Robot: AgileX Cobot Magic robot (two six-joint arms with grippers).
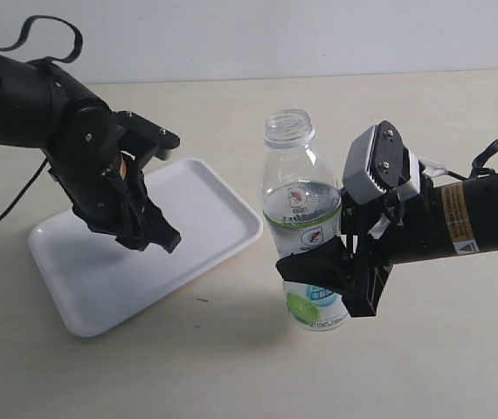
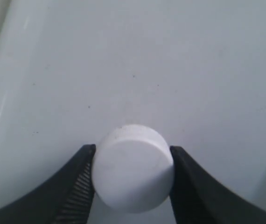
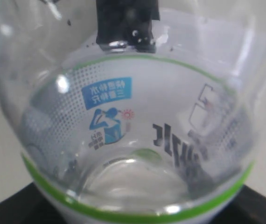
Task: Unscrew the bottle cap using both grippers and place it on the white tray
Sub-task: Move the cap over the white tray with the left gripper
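The bottle point(image 1: 302, 202) stands upright on the table with its threaded neck bare. My right gripper point(image 1: 335, 278) is shut on its lower body, across the green-and-white label point(image 3: 123, 112). Two black fingers show at the bottom corners of the right wrist view, which the bottle fills. My left gripper point(image 1: 160, 234) hangs low over the white tray point(image 1: 214, 201). It is shut on the white bottle cap point(image 2: 133, 167), which sits flat top up between both black fingers point(image 2: 72, 191) just over the tray floor point(image 2: 137, 60). The exterior view hides the cap behind the fingers.
The tray lies tilted at the left of the beige table point(image 1: 459, 349), with its near corner towards the front. A black cable point(image 1: 4, 218) trails from the left arm. A dark blurred shape point(image 3: 126, 23) shows beyond the bottle.
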